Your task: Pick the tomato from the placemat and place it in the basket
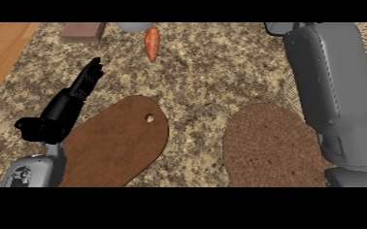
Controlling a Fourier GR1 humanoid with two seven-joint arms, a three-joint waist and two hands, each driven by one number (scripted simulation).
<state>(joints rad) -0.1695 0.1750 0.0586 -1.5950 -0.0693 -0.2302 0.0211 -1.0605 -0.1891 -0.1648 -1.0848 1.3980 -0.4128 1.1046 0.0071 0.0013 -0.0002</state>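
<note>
One hand, the left hand (pixel 80 88), rested fingers-straight at the left beside the board (pixel 114 145), while the right hand and the tomato were hidden, a grey forearm (pixel 326 87) crossing the woven placemat (pixel 269 145) on the speckled counter (pixel 208 73), a carrot (pixel 151 43) beyond.

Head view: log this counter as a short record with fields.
surface: speckled counter
left hand: left hand at the view's left, fingers straight, holding nothing
right arm: grey right forearm runs up the right edge; its hand is out of view
placemat: round woven placemat, lower right, partly under the forearm, nothing showing on it
board: flat brown board with a small hole, lower left
carrot: carrot, top centre
block: brown block, top left
tomato: not visible
</note>
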